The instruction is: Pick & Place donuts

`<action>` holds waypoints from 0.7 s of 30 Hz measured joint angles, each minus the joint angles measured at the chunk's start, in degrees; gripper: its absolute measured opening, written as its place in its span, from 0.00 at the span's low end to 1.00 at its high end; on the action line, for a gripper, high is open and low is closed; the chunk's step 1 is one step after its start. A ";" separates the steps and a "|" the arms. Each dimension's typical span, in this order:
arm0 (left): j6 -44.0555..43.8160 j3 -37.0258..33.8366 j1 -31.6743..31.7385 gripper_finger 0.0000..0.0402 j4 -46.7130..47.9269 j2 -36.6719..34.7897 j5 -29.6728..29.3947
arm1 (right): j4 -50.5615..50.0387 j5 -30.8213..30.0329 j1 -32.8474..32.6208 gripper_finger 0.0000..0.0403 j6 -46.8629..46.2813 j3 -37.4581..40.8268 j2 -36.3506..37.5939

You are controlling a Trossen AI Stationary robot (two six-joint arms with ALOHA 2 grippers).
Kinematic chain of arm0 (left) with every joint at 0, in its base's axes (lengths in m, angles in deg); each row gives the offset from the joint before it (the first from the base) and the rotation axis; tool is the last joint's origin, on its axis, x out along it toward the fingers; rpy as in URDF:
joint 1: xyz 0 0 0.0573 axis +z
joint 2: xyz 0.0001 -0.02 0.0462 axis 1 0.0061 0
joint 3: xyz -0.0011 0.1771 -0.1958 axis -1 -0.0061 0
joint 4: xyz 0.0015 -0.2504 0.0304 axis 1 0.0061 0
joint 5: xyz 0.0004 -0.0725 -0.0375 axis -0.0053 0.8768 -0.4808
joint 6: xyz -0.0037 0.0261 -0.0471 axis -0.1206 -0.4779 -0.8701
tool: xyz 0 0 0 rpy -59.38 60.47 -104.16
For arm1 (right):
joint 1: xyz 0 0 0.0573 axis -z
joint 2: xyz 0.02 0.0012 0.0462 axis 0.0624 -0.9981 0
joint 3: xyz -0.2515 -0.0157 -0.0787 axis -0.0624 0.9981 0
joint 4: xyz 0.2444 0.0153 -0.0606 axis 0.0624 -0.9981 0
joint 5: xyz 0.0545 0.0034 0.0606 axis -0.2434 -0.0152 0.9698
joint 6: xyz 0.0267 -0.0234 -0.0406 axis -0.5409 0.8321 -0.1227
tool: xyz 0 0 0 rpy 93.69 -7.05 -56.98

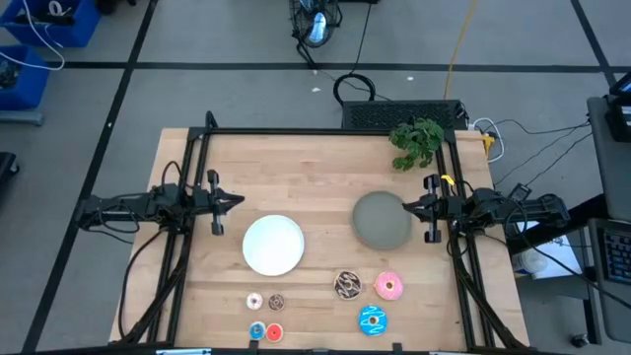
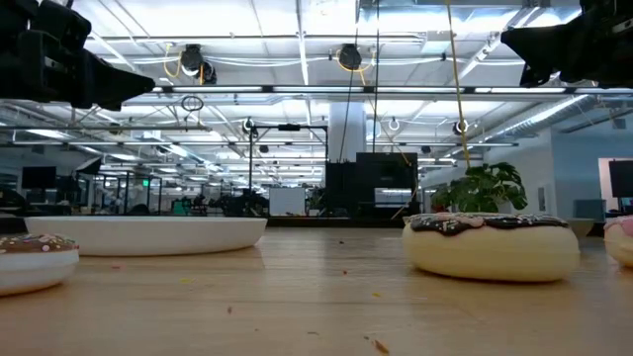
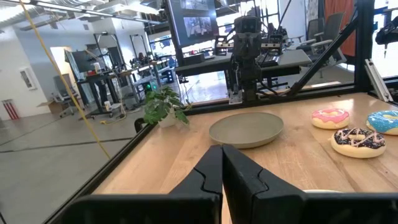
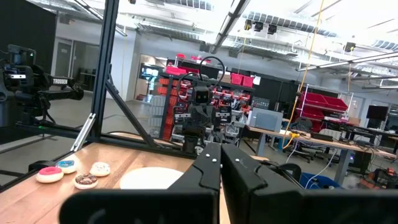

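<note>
Three larger donuts lie flat near the table's near right: brown, pink and blue. They also show in the left wrist view: brown, pink, blue. Four tiny donuts lie near the front centre: whitish-pink, brown, blue, red. My left gripper hovers shut at the table's left, empty. My right gripper hovers shut at the right, over the grey plate's edge, empty.
A white plate lies at the table's centre and a grey plate to its right. A green plant sprig lies at the far right corner. A black frame borders the table.
</note>
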 joint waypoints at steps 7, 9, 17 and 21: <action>-0.01 -0.01 0.02 0.04 0.01 0.00 0.00 | -0.01 0.00 0.00 0.00 -0.02 0.01 -0.02; 0.00 -0.02 0.01 0.04 0.01 0.00 0.00 | 0.00 0.02 0.02 0.00 -0.01 0.01 -0.01; -0.01 -0.01 0.00 0.04 0.00 0.00 0.00 | -0.01 0.01 0.01 0.00 -0.01 0.00 -0.01; 0.00 -0.02 0.00 0.04 0.01 0.00 0.00 | -0.01 0.01 0.02 0.00 -0.02 0.00 -0.02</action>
